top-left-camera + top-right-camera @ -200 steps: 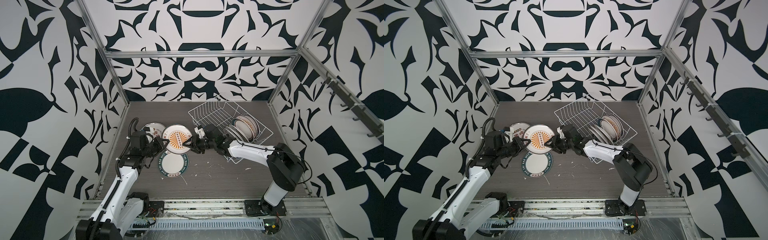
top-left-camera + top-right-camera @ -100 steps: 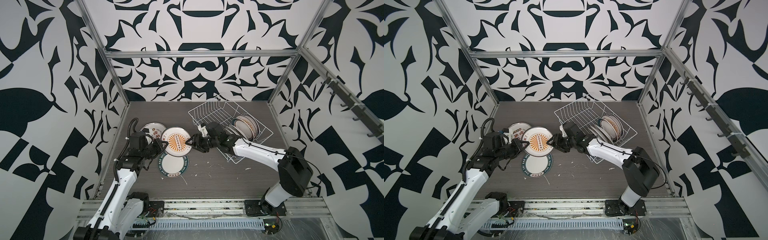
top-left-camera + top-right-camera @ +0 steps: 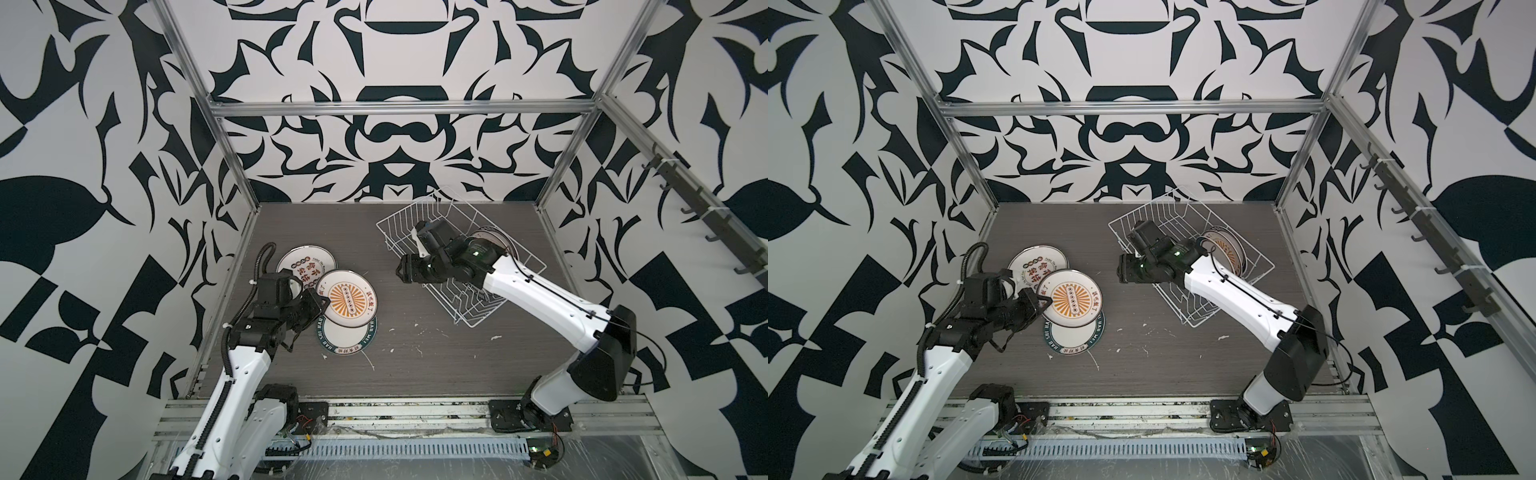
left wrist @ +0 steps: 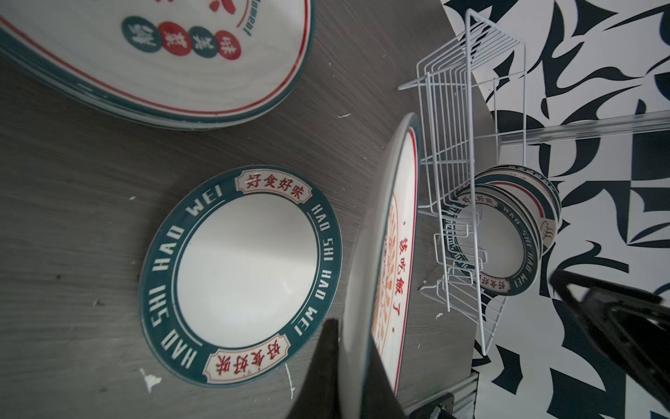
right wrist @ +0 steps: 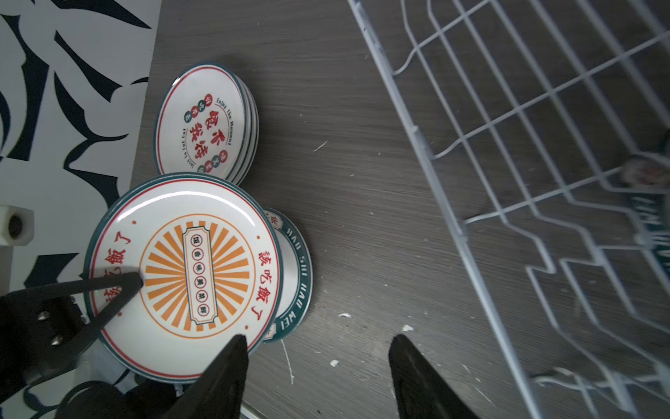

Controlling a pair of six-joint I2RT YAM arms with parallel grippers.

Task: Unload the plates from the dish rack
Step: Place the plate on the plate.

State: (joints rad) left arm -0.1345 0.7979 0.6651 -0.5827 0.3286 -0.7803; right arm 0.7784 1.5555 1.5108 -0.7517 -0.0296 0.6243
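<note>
The orange sunburst plate (image 3: 348, 296) (image 3: 1070, 298) (image 5: 188, 275) hangs just over a green-rimmed plate (image 3: 349, 340) (image 4: 239, 275) that lies flat on the table. My left gripper (image 3: 318, 300) (image 4: 353, 337) is shut on the sunburst plate's left rim. My right gripper (image 3: 401, 274) (image 5: 319, 339) is open and holds nothing. It hovers between that plate and the dish rack (image 3: 415, 216) (image 5: 471, 152). Several plates (image 3: 494, 245) (image 4: 507, 239) stand on edge at the rack's far end. A stack of plates with red characters (image 3: 309, 266) (image 5: 206, 134) lies behind the sunburst plate.
White flecks (image 3: 415, 328) dot the dark table in front of the rack. Aluminium frame posts (image 3: 232, 158) and patterned walls close in the table on three sides. A hook rail (image 3: 698, 199) runs along the right wall. A metal base rail (image 3: 395, 409) borders the front.
My right gripper has let go of the sunburst plate, opened, and drawn back right toward the rack. The left gripper now holds the plate alone, a little nearer the front.
</note>
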